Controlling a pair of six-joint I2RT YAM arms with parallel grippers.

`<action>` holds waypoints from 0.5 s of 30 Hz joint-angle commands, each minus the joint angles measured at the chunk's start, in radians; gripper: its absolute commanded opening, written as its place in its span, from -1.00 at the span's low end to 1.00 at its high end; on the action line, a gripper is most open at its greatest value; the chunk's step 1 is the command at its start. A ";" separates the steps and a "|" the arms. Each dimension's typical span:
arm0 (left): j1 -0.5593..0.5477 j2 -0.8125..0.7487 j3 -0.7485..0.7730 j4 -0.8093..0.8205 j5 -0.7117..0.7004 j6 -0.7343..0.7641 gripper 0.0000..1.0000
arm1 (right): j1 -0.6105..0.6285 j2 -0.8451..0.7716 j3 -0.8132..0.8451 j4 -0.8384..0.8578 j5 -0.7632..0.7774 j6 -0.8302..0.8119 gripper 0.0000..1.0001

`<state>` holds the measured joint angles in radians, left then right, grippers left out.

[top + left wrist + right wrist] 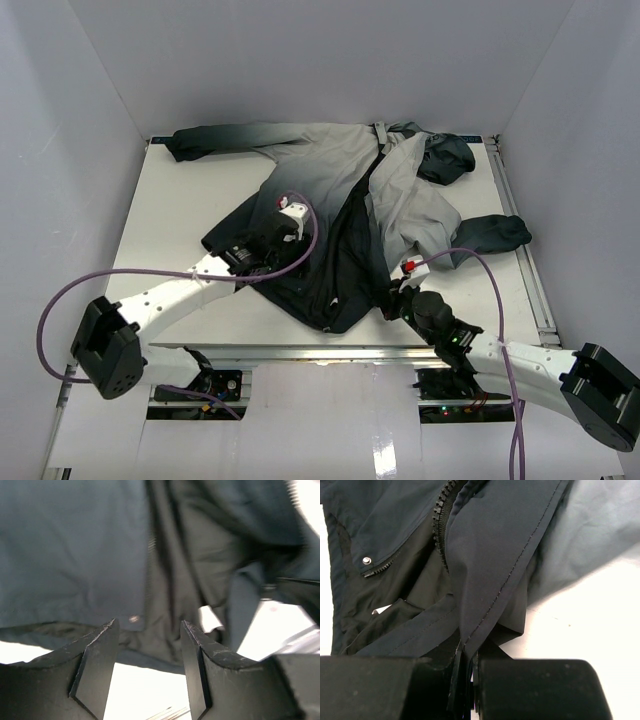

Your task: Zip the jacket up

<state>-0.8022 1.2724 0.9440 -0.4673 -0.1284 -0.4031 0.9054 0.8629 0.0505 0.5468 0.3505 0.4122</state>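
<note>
The jacket (pixel 400 190) lies spread across the white table (pixel 180 200), light grey up top and dark at the hem, with its front open. My left gripper (pixel 270 240) hovers over the dark left front panel. In the left wrist view it (pixel 148 630) is open, with nothing between the fingers (pixel 100 650) and dark fabric (pixel 75 555) beyond them. My right gripper (pixel 393 297) is at the lower right hem. Seen from the right wrist, it (pixel 468 667) is shut on the jacket's stitched front edge (pixel 490 580). Open zipper teeth (pixel 440 515) run up beside that edge.
A snap button (pixel 366 560) sits on the dark panel left of the zipper. One sleeve (pixel 215 140) reaches to the back left corner, the other (pixel 495 232) ends near the right rail (pixel 520 230). White walls enclose the table on three sides.
</note>
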 commanded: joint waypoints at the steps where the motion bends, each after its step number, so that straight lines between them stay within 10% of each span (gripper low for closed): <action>1: 0.054 0.118 0.056 -0.140 0.061 0.076 0.24 | 0.003 -0.021 -0.035 0.028 -0.027 0.000 -0.84; 15: 0.124 0.383 0.202 -0.229 0.102 0.180 0.21 | 0.006 -0.078 -0.044 0.026 -0.039 -0.001 -0.85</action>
<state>-0.7183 1.6350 1.0758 -0.6767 -0.0653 -0.2658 0.9054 0.8042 0.0505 0.5460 0.3158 0.4122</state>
